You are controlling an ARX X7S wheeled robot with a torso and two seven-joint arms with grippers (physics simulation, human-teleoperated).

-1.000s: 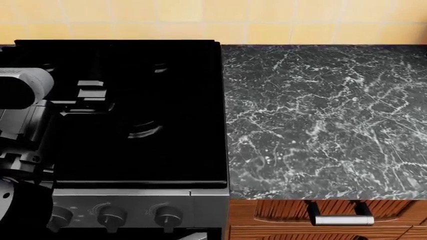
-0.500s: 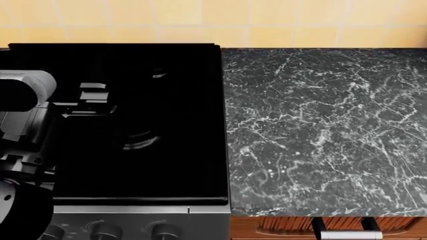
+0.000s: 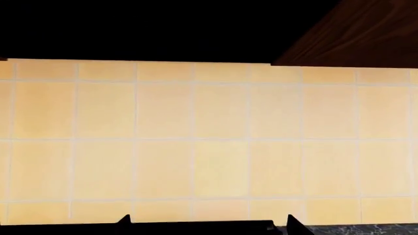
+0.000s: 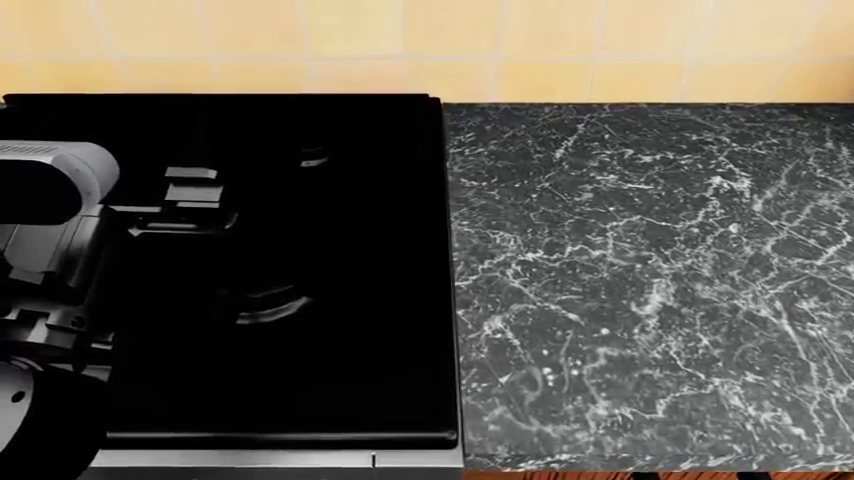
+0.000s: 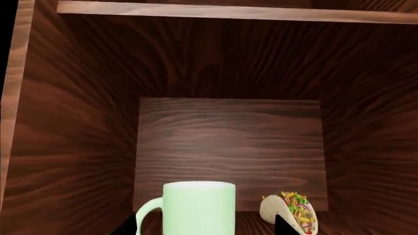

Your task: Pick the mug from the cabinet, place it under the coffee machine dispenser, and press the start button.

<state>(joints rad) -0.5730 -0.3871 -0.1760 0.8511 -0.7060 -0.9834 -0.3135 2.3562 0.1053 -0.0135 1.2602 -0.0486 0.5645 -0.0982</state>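
The mug [image 5: 197, 208] stands upright inside the wooden cabinet [image 5: 228, 142], handle away from the taco [image 5: 290, 211] beside it. It sits straight ahead between the right gripper [image 5: 205, 226]'s 2 spread fingertips [image 5: 127, 225], which hold nothing. Left gripper [image 4: 187, 200], over the stove [image 4: 267, 270], is farther; its opening cannot be judged.

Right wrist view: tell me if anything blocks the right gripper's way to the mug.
Nothing visible does. The mug stands upright inside the open wooden cabinet, directly ahead of the right gripper, whose dark fingertips show on either side of it. A taco sits beside the mug, apart from it and off the path.
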